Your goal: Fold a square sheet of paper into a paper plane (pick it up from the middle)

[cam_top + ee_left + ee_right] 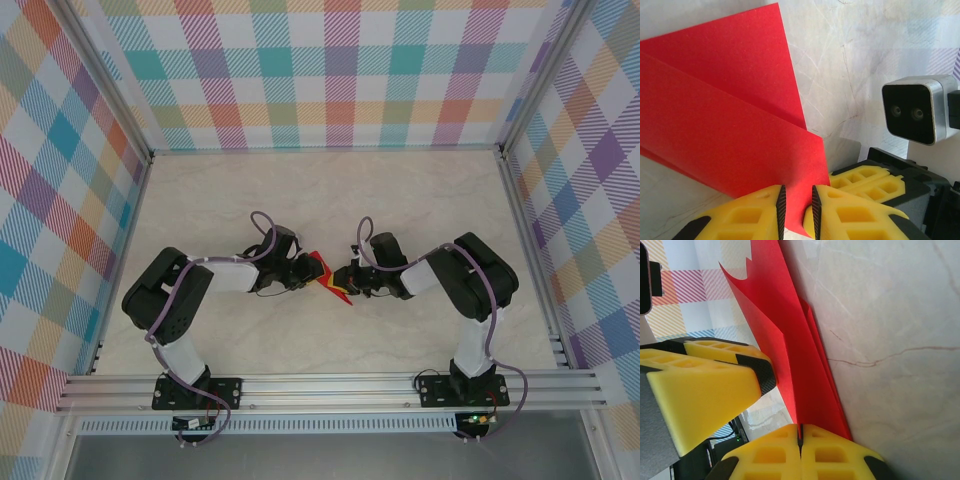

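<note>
The square sheet of paper [326, 276] is bright red and folded into long overlapping layers. It is held just above the table between the two arms. My right gripper [801, 430] is shut on the end of a standing fold of the red paper [790, 355]. My left gripper [798, 200] faces it from the other side. Its jaws stand a narrow gap apart with a flap of the red paper [730, 125] lying beyond the fingertips. In the top view the left gripper [308, 274] and right gripper [347, 280] almost meet at the paper.
The pale marble tabletop [400, 200] lies under the paper. Checked walls [330, 70] close the back and sides. The right wrist's camera [914, 110] and yellow fingers [865, 181] sit close in front of the left gripper. An aluminium rail [330, 385] runs along the near edge.
</note>
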